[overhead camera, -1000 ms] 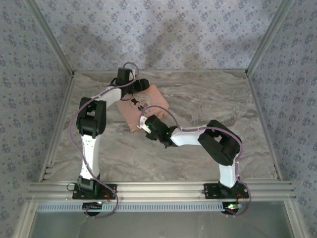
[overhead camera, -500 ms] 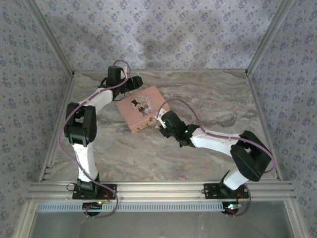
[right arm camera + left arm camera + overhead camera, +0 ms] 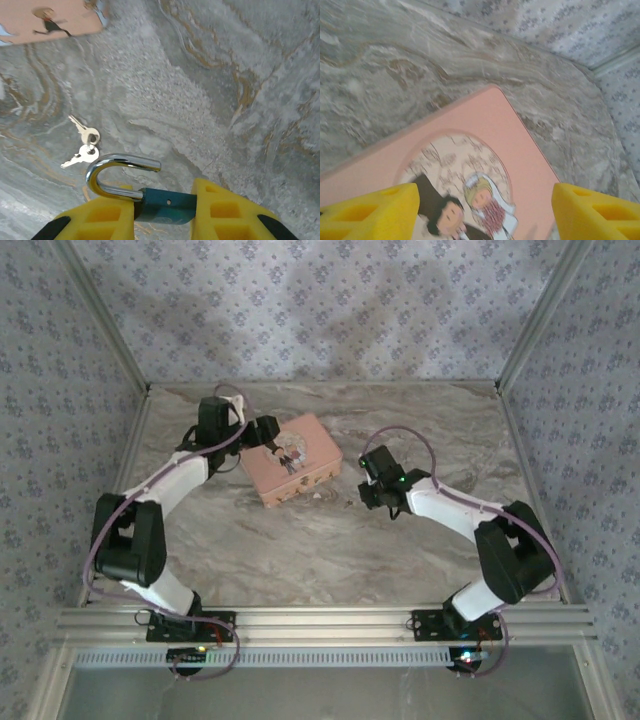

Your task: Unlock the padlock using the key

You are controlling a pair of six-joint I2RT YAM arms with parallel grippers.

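Padlock (image 3: 167, 204) is pinched in right hand (image 3: 162, 212), shackle open, right of tin (image 3: 300, 468) | keys (image 3: 85, 147) are seen on table (image 3: 225, 75) beside it | left hand (image 3: 485, 215) is held spread over tin

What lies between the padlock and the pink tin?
Two small keys, apart from both the padlock and the pink tin, in the right wrist view.
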